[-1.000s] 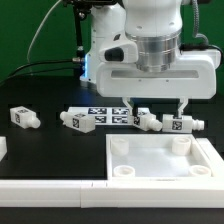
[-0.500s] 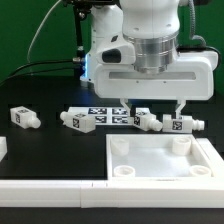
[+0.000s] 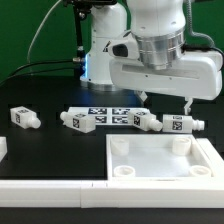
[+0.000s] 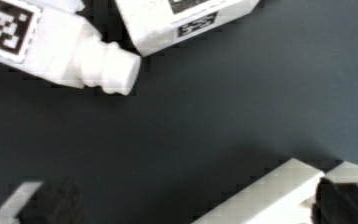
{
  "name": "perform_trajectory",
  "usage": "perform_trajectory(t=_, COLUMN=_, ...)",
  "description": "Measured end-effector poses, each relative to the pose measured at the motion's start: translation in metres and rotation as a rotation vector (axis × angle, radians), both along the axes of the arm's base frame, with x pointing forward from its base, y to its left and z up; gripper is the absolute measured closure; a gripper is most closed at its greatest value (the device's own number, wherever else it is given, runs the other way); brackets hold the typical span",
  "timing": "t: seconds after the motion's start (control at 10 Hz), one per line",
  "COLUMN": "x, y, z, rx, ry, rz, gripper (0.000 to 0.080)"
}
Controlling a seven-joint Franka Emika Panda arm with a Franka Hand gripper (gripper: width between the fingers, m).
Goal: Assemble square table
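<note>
Hand: mine (image 3: 165, 102) hangs above the black surface (image 3: 60, 90), touching nothing.
Fingers: the two (image 3: 186, 103) stand wide apart, with only air between them.
First leg: it (image 3: 148, 121) lies on its side below my finger on the exterior view's left.
Second leg: it (image 3: 180, 125) lies below my other finger, close beside the first leg.
Third leg: it (image 3: 80, 121) lies well off from my hand toward the exterior view's left.
Fourth leg: it (image 3: 22, 118) lies farther off the same way, alone.
Top: it (image 3: 160, 158) lies flat, lower than my hand and on the camera's side of it, rim up, with round sockets (image 3: 122, 147) in its corners.
Marker board: it (image 3: 108, 112) lies flat between the third leg and the first.
Bar: it (image 3: 50, 190) lies along the near edge, far from my hand.
Wrist view: a tagged leg (image 4: 66, 52) lies on the dark surface, with a white tagged piece (image 4: 185, 20) just beside it. Whether they touch I cannot tell. A white corner (image 4: 274, 195) shows by my blurred fingertip.
</note>
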State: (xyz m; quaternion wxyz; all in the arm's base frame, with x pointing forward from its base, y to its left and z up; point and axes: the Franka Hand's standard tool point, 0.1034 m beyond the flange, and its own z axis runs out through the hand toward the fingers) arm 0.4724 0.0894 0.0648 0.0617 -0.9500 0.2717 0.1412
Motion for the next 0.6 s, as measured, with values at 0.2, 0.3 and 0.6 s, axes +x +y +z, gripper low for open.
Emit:
perform_trajectory(t=0.2, x=-0.007, y=0.009, z=-0.001, rx=-0.063, ry=0.042, rz=-0.170, gripper=0.0151)
perform_trajectory(t=0.3, x=-0.013, y=0.023, z=-0.002, rx=-0.109, ry=0.055, rz=-0.262, gripper=0.0151)
perform_trajectory(t=0.6, x=-0.011, y=0.026, z=-0.003, rx=-0.101, ry=0.033, rz=-0.278, gripper=0.0151)
